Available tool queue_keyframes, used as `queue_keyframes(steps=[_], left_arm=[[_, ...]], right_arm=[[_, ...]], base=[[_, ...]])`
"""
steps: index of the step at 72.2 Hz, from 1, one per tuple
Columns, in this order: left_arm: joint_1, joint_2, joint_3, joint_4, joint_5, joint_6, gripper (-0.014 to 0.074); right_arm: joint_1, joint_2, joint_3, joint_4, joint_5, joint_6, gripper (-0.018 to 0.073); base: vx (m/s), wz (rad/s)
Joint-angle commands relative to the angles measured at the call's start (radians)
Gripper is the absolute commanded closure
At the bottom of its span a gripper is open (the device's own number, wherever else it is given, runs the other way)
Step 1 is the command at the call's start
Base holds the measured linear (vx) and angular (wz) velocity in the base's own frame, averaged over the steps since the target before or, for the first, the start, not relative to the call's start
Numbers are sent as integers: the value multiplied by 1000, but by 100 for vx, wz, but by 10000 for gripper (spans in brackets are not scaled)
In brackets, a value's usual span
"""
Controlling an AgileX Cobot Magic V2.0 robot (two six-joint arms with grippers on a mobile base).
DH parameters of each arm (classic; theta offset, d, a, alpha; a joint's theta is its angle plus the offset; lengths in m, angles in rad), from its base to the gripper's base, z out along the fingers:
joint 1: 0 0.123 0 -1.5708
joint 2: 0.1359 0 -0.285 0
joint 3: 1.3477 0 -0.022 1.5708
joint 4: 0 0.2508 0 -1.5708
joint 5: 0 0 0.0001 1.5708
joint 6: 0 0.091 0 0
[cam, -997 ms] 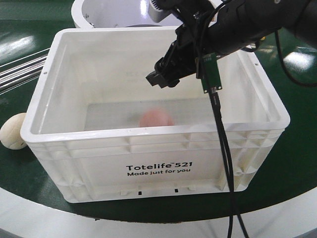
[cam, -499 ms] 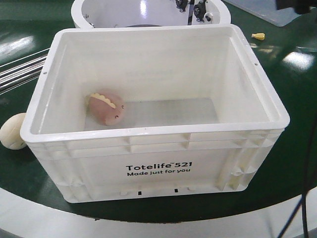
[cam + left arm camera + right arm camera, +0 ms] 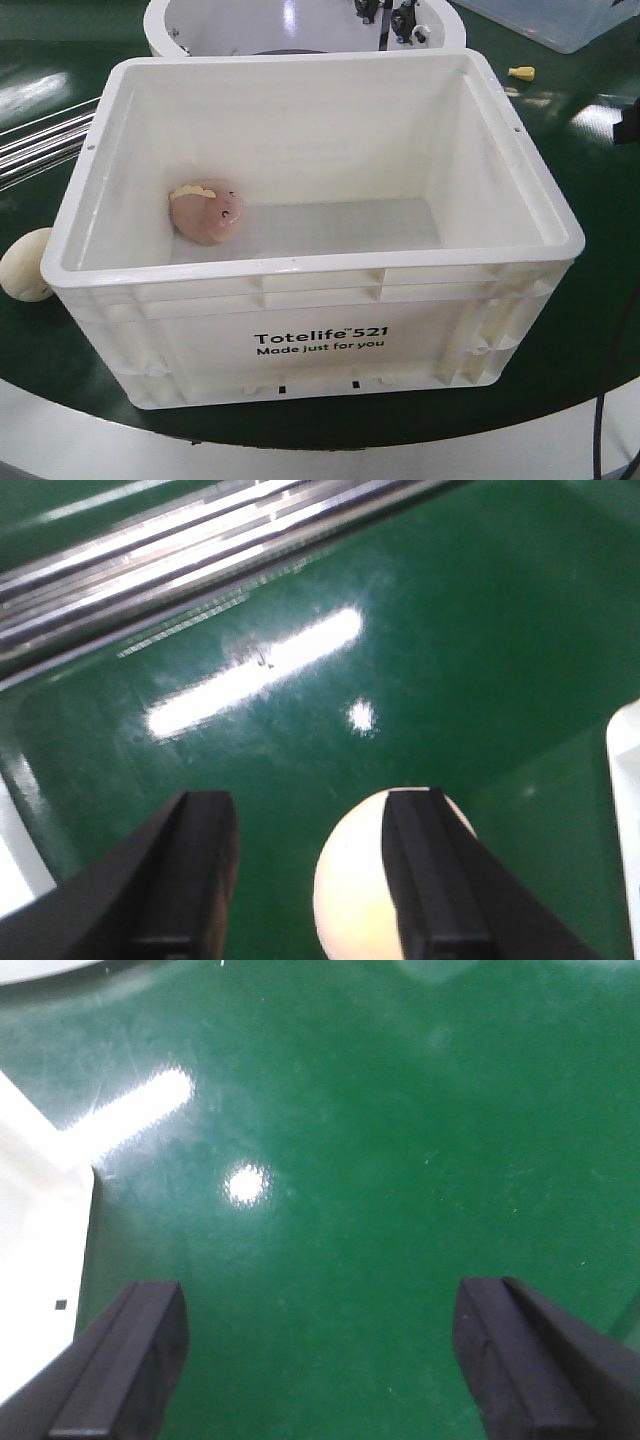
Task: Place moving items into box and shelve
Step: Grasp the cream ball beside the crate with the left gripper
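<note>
The box (image 3: pixel 318 345), a large white crate printed "Totelife 521", stands in the middle of the green table. A pinkish-tan moving item (image 3: pixel 206 211) with a tiny dark face lies on its floor by the left wall. A cream moving item (image 3: pixel 24 265) rests on the table outside the box's left side. In the left wrist view my left gripper (image 3: pixel 310 875) hangs open above that cream item (image 3: pixel 360 890), whose right half lies behind one finger (image 3: pixel 430 880). My right gripper (image 3: pixel 322 1360) is wide open over bare green table beside the box's corner (image 3: pixel 35 1250).
A round white tub (image 3: pixel 215 25) stands behind the box and a clear plastic tub (image 3: pixel 565 20) sits at the back right. A small yellow piece (image 3: pixel 521 72) lies near it. Metal rails (image 3: pixel 190 555) run along the table's left side. A black cable (image 3: pixel 603 420) hangs at the right.
The right arm has moved away from over the box toward the right. The pinkish-tan item dropped, rolled to the box's left wall and turned its face upward.
</note>
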Motion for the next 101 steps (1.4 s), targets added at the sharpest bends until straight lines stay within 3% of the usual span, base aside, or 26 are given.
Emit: queue_keyframes(steps=[1, 12, 29, 47, 57, 67, 75, 82, 101], left_arm=[[-6, 35, -98, -82, 46, 92, 124], [-6, 133, -163, -205, 110, 243, 124], [-6, 251, -166, -205, 180, 255, 124], [-6, 357, -166, -215, 145, 255, 124], [-6, 424, -166, -228, 190, 279, 139], [-6, 484, -166, -309, 252, 328, 249], [-6, 506, -166, -388, 298, 348, 426], [-6, 501, -168, -408, 307, 360, 598], [-6, 392, -216, -370, 263, 284, 599]], right_arm=[[-5, -29, -28, 1, -84, 0, -28], [-5, -29, -28, -6, -93, -1, -28], [-5, -29, -28, -6, -93, -13, -28], [-5, -29, -28, -3, -93, -13, -28], [-5, -29, -28, -3, -93, -13, -28], [-5, -29, -28, -3, -94, -13, -28], [-5, -29, -28, -3, -94, -13, -28], [-5, -29, -28, -3, -94, -14, -28], [-5, -29, -28, -3, -94, -15, -28]], base=[[0, 0], [0, 0], [0, 0], [0, 0], [0, 0], [0, 0], [0, 0], [0, 0], [0, 0]])
